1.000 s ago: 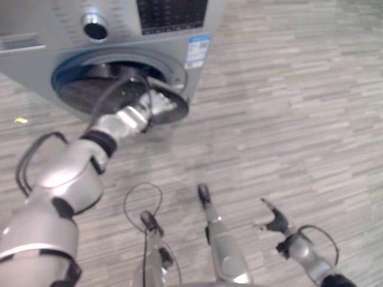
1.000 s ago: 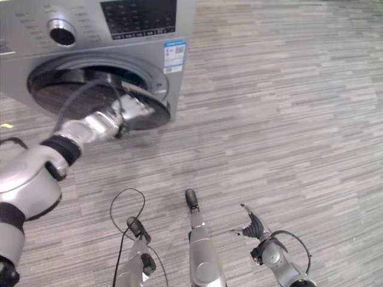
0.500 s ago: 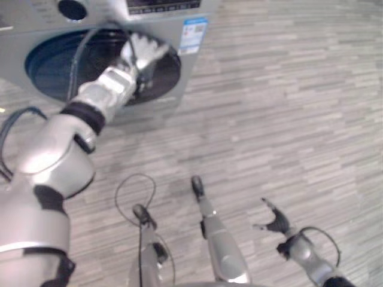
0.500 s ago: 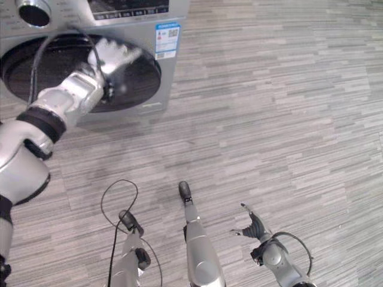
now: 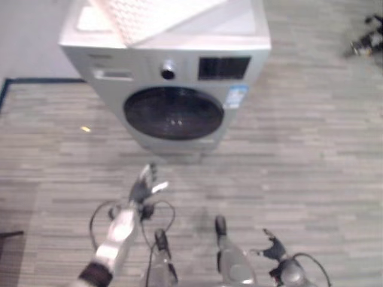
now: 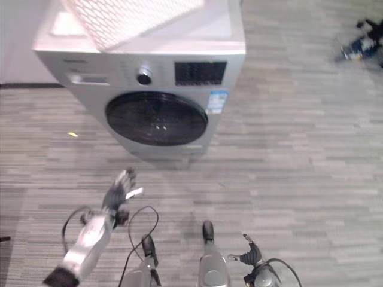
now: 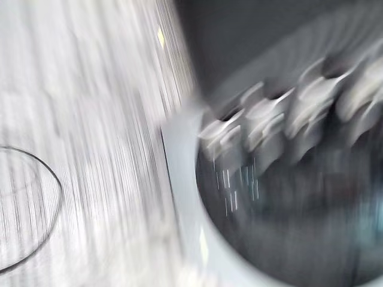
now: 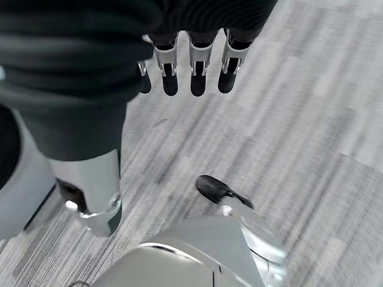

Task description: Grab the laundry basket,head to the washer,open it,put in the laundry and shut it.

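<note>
In the eye views the front-loading washer [image 6: 149, 95] stands with its round door [image 6: 157, 118] apparently flush, the white laundry basket [image 6: 128, 18] resting on its top, and the left hand [image 5: 143, 186] hangs empty with fingers spread, well short of the door. The left wrist view is smeared, so the latch may not have caught; the door could swing out. In the right wrist view the right hand [image 8: 188, 66] hangs empty over the floor, fingers straight.
</note>
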Tool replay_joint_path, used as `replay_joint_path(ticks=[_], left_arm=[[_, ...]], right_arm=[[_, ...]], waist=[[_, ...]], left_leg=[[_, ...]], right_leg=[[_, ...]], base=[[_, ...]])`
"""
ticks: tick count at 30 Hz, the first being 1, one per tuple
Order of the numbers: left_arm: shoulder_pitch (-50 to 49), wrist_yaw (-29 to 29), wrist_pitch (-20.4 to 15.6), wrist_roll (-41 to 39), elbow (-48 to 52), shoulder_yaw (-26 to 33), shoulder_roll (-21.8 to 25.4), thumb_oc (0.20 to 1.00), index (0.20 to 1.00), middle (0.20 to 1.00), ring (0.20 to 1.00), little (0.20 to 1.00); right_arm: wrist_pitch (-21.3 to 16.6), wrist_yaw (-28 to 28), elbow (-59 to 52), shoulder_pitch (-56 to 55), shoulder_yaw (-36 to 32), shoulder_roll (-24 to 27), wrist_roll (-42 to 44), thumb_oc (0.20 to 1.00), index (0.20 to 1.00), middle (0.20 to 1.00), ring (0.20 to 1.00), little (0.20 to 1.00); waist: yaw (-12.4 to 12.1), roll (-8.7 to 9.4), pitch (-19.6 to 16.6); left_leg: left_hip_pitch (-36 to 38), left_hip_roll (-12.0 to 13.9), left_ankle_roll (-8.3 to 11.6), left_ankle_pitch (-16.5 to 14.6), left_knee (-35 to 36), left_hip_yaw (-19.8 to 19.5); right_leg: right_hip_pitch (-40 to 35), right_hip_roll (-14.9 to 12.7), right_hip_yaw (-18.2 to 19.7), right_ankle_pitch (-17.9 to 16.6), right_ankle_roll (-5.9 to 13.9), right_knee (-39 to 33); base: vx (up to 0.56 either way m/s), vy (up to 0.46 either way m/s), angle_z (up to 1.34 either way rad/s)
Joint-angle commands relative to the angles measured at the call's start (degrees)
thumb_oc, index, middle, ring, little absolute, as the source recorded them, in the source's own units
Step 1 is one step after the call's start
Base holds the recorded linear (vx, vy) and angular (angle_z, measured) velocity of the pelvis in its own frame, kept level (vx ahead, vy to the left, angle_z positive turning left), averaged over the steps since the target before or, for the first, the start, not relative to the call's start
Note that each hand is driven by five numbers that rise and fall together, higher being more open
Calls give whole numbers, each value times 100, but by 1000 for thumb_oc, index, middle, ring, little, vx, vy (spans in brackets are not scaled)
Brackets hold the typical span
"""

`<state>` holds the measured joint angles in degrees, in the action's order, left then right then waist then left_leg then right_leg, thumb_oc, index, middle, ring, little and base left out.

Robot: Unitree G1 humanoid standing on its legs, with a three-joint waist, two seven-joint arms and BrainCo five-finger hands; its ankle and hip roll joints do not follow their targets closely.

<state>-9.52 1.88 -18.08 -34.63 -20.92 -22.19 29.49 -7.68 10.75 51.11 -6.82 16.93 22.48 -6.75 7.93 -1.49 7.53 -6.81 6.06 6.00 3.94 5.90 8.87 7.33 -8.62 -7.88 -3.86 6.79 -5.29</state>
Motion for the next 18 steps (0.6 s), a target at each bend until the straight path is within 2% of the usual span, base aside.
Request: replay_joint_path(ticks=[1, 4, 9, 13, 18], left_arm=[[423, 479, -157, 85, -328, 333, -37, 1000, 1000, 1000, 1000, 1000], [-1, 325, -183, 769, -987, 490, -49, 1000, 1000, 1000, 1000, 1000], [44, -309, -116, 1890, -2937, 1030, -584, 1000, 1000, 1000, 1000, 1000], [273, -432, 206, 1846, -4674, 1935, -1149, 1000, 1000, 1000, 1000, 1000], [294, -434, 262, 1640, -4983, 2272, -1338, 1000, 1000, 1000, 1000, 1000]], right_arm=[[-34, -125, 425, -102, -34, -4, 25, 1000, 1000, 1000, 1000, 1000], [-31, -137, 782, -83, -69, -102, 55, 1000, 1000, 1000, 1000, 1000], [7, -130, 1219, -39, -181, -306, 138, 1000, 1000, 1000, 1000, 1000], [129, -152, 1719, 24, -287, -595, 124, 1000, 1000, 1000, 1000, 1000], [219, -220, 1968, 31, -261, -775, 74, 1000, 1000, 1000, 1000, 1000]], waist=[[-23, 58, -331], [-201, 55, -470], [-391, 119, -617], [-525, 238, -745], [-624, 307, -819]], left_leg=[[313, -70, -91, -147, -90, -68], [546, -95, -118, -201, -90, -153], [789, -130, -140, -253, -90, -287], [962, -122, -144, -311, -90, -439], [1065, -131, -151, -359, -90, -538]], right_leg=[[15, -131, 37, -151, 291, 83], [-288, -137, -76, -84, 301, 84], [-666, -137, -289, 54, 294, 111], [-953, -142, -453, 170, 250, 145], [-1143, -162, -562, 210, 231, 116]], base=[[65, 8, 13], [48, 20, 14], [1, 23, 15], [-23, 16, 16], [4, 10, 15]])
